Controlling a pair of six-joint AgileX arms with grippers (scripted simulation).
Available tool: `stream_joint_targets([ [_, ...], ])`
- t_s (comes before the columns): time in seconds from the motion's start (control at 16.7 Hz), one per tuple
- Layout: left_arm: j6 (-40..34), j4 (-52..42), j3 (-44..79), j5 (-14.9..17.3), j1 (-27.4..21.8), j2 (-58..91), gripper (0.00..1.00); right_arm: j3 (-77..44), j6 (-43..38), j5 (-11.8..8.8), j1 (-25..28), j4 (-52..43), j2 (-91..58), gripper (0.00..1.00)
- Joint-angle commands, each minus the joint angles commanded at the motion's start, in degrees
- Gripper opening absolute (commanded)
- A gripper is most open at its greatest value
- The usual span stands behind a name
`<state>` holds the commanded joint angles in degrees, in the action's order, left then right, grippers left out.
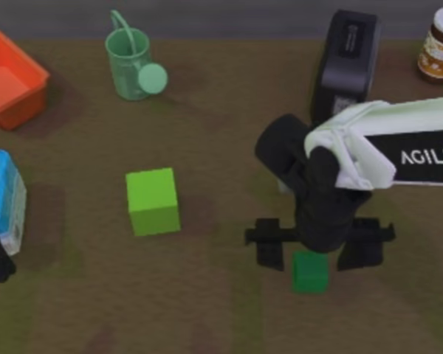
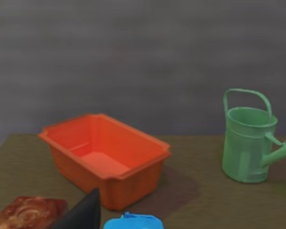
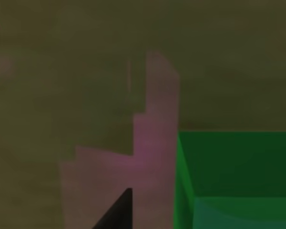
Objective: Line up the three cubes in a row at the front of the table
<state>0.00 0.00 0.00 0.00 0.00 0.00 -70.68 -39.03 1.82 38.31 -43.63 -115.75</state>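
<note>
Right gripper [image 1: 319, 254] over the small dark green cube [image 1: 310, 271]

My fingers stand spread wide and hold nothing; that cube sits at five o'clock near the front edge. I'd centre before closing. The lime-green cube [image 1: 153, 200] waits at nine o'clock; pink cube unseen. My left arm is parked at the table's [image 1: 221, 324] left edge.

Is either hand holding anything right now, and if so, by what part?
Nothing is held. The right hand hangs open above the small dark green cube, fingers spread wide to either side, touching nothing. The left hand, parked at the table's left edge, shows no grip.
</note>
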Motion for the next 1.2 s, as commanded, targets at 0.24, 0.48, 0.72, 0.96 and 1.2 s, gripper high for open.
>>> stream_joint_targets([
  [0.24, 0.0, 0.0, 0.0, 0.0, 0.0, 0.0, 1.0, 0.0, 0.0, 0.0, 0.0, 0.0, 0.0, 1.0],
  [0.48, 0.0, 0.0, 0.0, 0.0, 0.0, 0.0, 1.0, 0.0, 0.0, 0.0, -0.1, 0.0, 0.1, 1.0],
  [0.72, 0.0, 0.0, 0.0, 0.0, 0.0, 0.0, 1.0, -2.7, -0.1, 0.0, 0.3, -4.3, 1.8, 1.0],
  [0.96, 0.0, 0.0, 0.0, 0.0, 0.0, 0.0, 1.0, -7.1, -0.2, 0.0, 0.7, -13.0, 5.5, 1.0],
  [1.2, 0.0, 0.0, 0.0, 0.0, 0.0, 0.0, 1.0, -8.0, -0.2, 0.0, 0.8, -14.5, 6.6, 1.0],
])
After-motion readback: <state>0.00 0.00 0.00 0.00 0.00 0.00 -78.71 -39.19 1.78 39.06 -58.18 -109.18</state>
